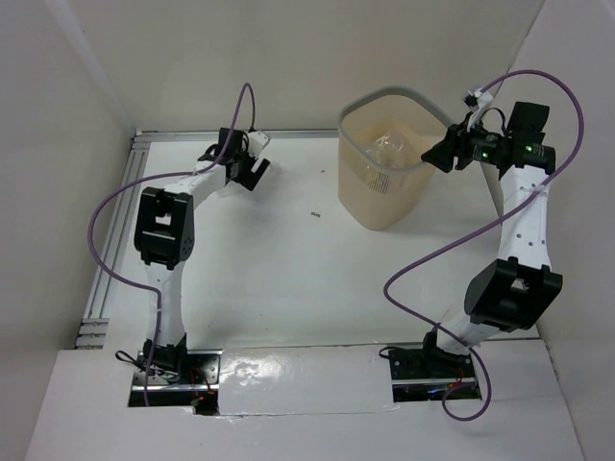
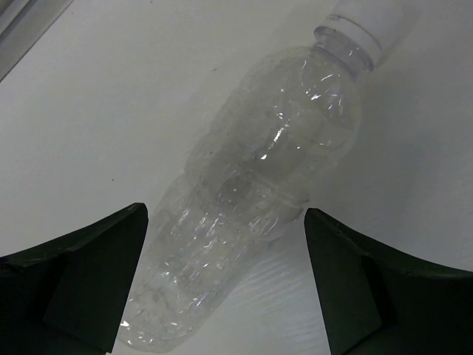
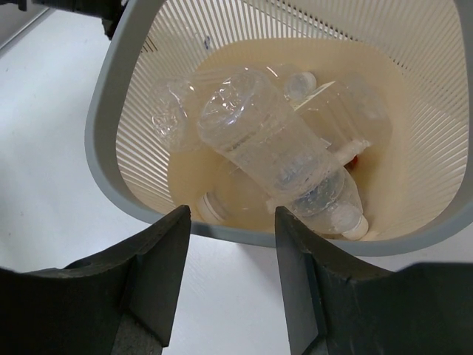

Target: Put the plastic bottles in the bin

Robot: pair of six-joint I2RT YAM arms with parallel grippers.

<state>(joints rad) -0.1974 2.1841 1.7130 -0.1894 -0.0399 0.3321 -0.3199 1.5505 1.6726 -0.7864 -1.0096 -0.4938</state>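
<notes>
A bare clear plastic bottle point(image 2: 259, 200) with a white cap lies on the white table, cap pointing away. My left gripper point(image 2: 224, 222) is open and low over its lower half, one finger on each side and not touching it. In the top view this gripper point(image 1: 252, 171) is at the back left of the table. The beige bin point(image 1: 384, 197) with a grey rim point(image 3: 103, 126) stands at the back right. Several clear bottles point(image 3: 273, 148) lie inside it. My right gripper point(image 3: 233, 214) is open and empty just above the bin's near rim, at its right side in the top view point(image 1: 437, 154).
An aluminium rail point(image 1: 115, 250) runs along the table's left and back edges. White walls close in the left, back and right sides. A small dark speck point(image 1: 314, 215) lies mid-table. Purple cables loop over both arms.
</notes>
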